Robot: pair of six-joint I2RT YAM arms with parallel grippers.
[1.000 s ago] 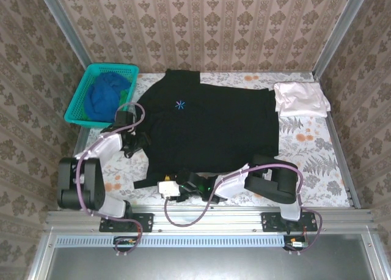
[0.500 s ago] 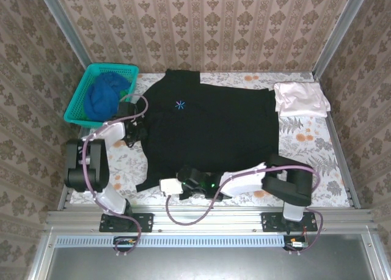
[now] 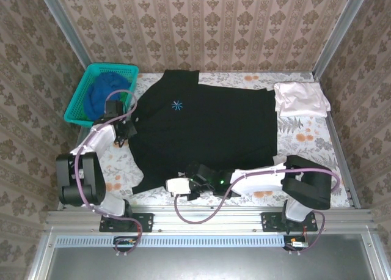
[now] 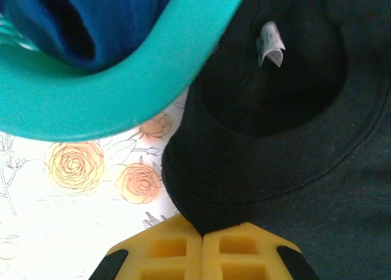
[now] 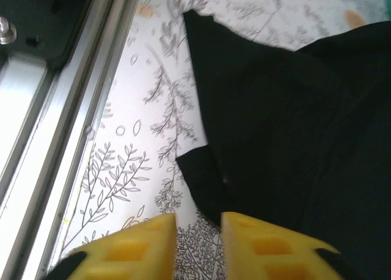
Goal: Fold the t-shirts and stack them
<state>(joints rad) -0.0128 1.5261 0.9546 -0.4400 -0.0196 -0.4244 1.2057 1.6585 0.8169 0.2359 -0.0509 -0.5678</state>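
left arm: elbow bent up at the near left corner, forearm reaching forward along the left side of the worktop [image 3: 305, 147], wrist beside the teal mesh basket [image 3: 76, 106].
left tool [image 3: 124, 132]: fingers pressed together on the black t-shirt [image 3: 208, 126]; in the left wrist view the left tool [image 4: 201, 236] pinches a fold of the dark cloth just below the neck opening.
right arm: lies low and stretched leftwards along the near edge, from its base at the near right to the near side of the black t-shirt.
right tool [image 3: 197, 172]: in the right wrist view the right tool [image 5: 198, 220] stands narrowly parted, a corner of the black cloth pointing into the gap; i cannot tell whether the pads touch it.
black t-shirt: spread flat across the middle of the worktop, neck to the left, hem to the right, light-blue starburst mark [image 3: 176, 105] facing up; a white neck label [image 4: 270, 44] shows inside the collar.
sleeve and side: ragged along the near edge, with one flap lying on the floral cover near the metal rail [image 5: 49, 109].
white-pink t-shirt [image 3: 298, 98]: folded at the far right corner, just beside the black t-shirt.
blue t-shirt [image 3: 104, 94]: bunched inside the teal mesh basket at the far left, its rim near the black collar.
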